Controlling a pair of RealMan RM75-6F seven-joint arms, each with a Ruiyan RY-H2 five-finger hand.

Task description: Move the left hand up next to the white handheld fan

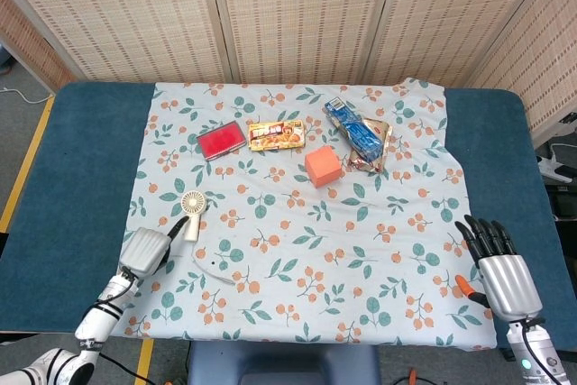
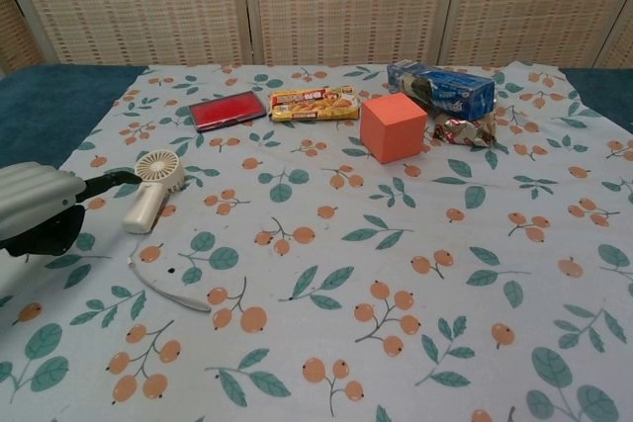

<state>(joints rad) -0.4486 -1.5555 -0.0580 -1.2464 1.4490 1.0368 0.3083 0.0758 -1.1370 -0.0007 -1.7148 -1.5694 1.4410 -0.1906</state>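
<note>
The white handheld fan [image 1: 192, 212] lies on the floral cloth at the left, head up and handle down, a thin white strap trailing from it; the chest view shows the fan [image 2: 153, 185] too. My left hand [image 1: 148, 249] sits just below and left of the fan, holding nothing, with a dark fingertip reaching toward the fan's handle; whether it touches is unclear. In the chest view the left hand [image 2: 42, 207] enters from the left edge. My right hand [image 1: 500, 270] hovers at the table's front right corner, fingers spread, holding nothing.
Further back on the cloth [image 1: 297, 250] lie a red case [image 1: 220, 142], a snack packet [image 1: 276, 134], an orange cube [image 1: 323, 167], a blue packet [image 1: 353, 129] and a foil wrapper [image 1: 371, 154]. Woven screens stand behind the table.
</note>
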